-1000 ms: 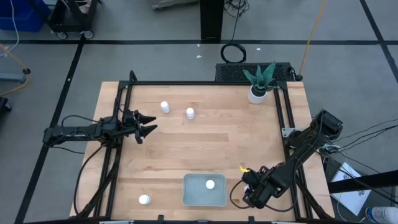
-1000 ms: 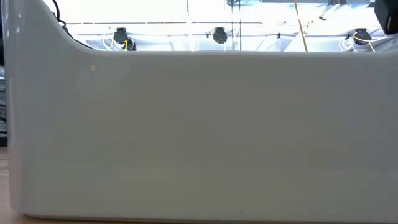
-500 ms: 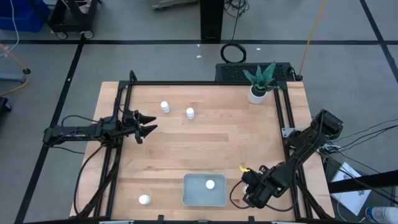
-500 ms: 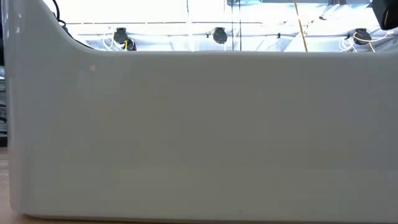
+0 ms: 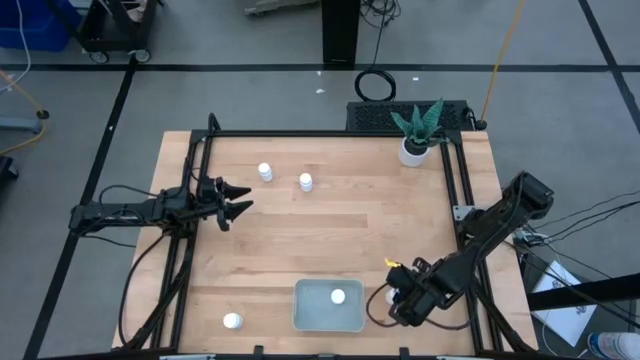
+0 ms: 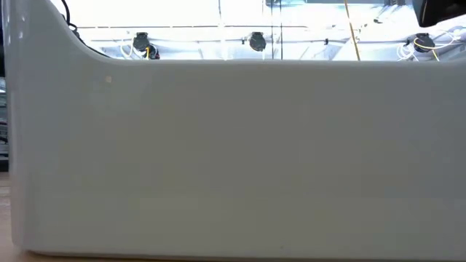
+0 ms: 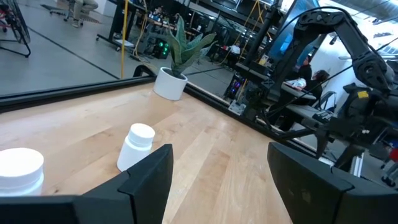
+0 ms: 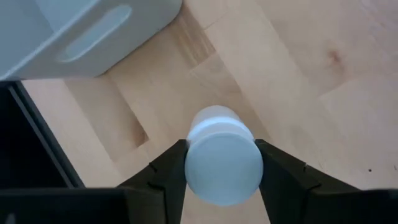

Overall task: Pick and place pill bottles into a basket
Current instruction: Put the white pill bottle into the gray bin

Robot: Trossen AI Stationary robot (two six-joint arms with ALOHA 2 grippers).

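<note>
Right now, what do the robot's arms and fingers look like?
Both arms are dark, thin and jointed. The left gripper ends in two pointed black fingers, flat and wedge-shaped up close. The right gripper has the same dark fingers, with a yellow bit near its wrist. Black cables trail off beside the right arm.

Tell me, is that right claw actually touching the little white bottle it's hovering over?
Touching. In the right wrist view, both dark fingers press against the sides of the pill bottle, with no gap on either side; the right gripper clamps it.

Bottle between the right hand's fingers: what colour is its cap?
White, like the bottle itself; the right wrist view shows it best.
</note>
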